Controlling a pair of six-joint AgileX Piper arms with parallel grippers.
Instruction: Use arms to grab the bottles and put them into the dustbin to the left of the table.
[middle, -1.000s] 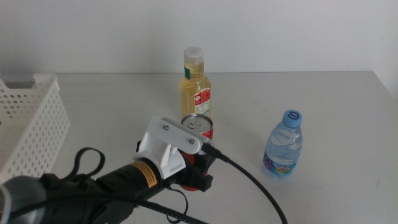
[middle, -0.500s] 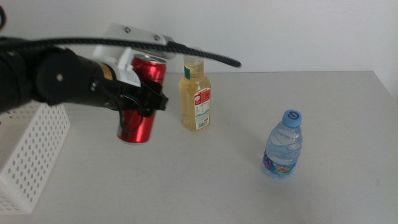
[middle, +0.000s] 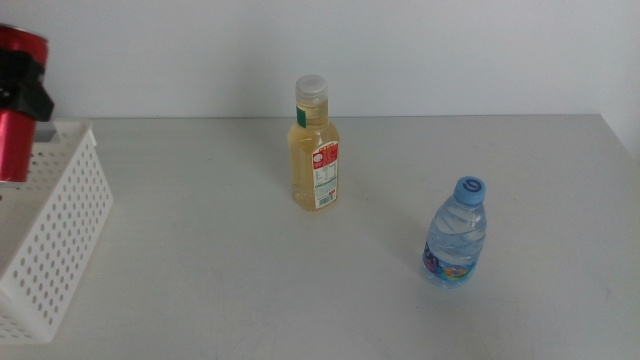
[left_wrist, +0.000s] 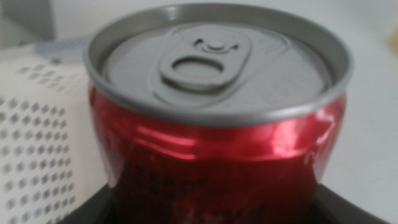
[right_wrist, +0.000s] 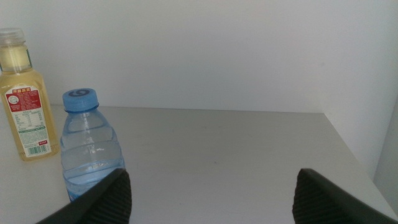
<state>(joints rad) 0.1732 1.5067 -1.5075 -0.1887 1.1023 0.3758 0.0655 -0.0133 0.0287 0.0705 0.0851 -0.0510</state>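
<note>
Left wrist view: the left gripper is clamped on the upright red can, apparently above the dustbin, so release is straight down. Right gripper waits, jaws wide, empty, near the water bottle; farther, the yellow bottle.

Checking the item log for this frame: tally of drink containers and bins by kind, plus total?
Bottles: 2 (yellow drink bottle, blue-capped water bottle)
Cans: 1 (red can, held in the left claw over the dustbin)
Dustbins: 1 (white perforated dustbin)
Total: 4
</note>
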